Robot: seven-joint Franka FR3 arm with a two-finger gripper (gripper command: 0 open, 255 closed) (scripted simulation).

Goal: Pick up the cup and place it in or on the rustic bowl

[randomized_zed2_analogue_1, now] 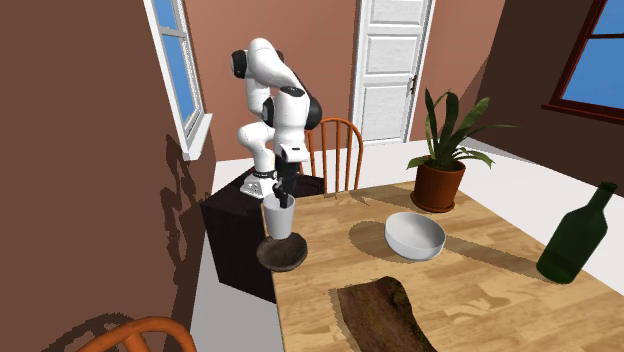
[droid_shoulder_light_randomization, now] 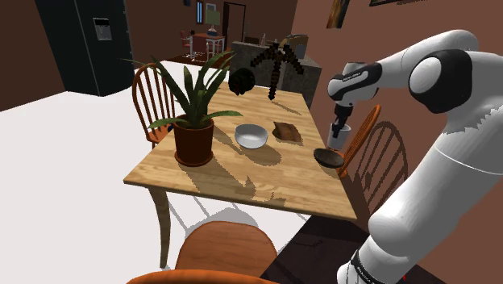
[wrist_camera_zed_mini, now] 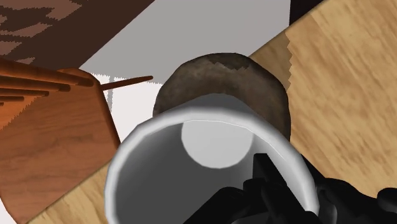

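A white cup [randomized_zed2_analogue_1: 279, 219] hangs upright with my gripper [randomized_zed2_analogue_1: 281, 196] shut on its rim from above. Directly under it, at the table corner nearest the robot stand, sits the dark brown rustic bowl [randomized_zed2_analogue_1: 283, 254]. In the shoulder view the cup [droid_shoulder_light_randomization: 342, 138] sits low over the bowl [droid_shoulder_light_randomization: 329, 158], under the gripper [droid_shoulder_light_randomization: 342, 127]; I cannot tell whether they touch. The wrist view looks down into the cup [wrist_camera_zed_mini: 159, 178], with the bowl [wrist_camera_zed_mini: 222, 79] showing beyond its rim. The gripper [wrist_camera_zed_mini: 280, 188] clasps the cup wall, one black finger inside it.
On the wooden table [droid_shoulder_light_randomization: 234, 181] are a white bowl [droid_shoulder_light_randomization: 251, 135], a dark wooden slab [droid_shoulder_light_randomization: 287, 131], a potted plant [droid_shoulder_light_randomization: 193, 121] and a dark green bottle [randomized_zed2_analogue_1: 575, 235]. Wooden chairs [randomized_zed2_analogue_1: 335, 150] stand round it; one [droid_shoulder_light_randomization: 367, 141] is right beside the rustic bowl.
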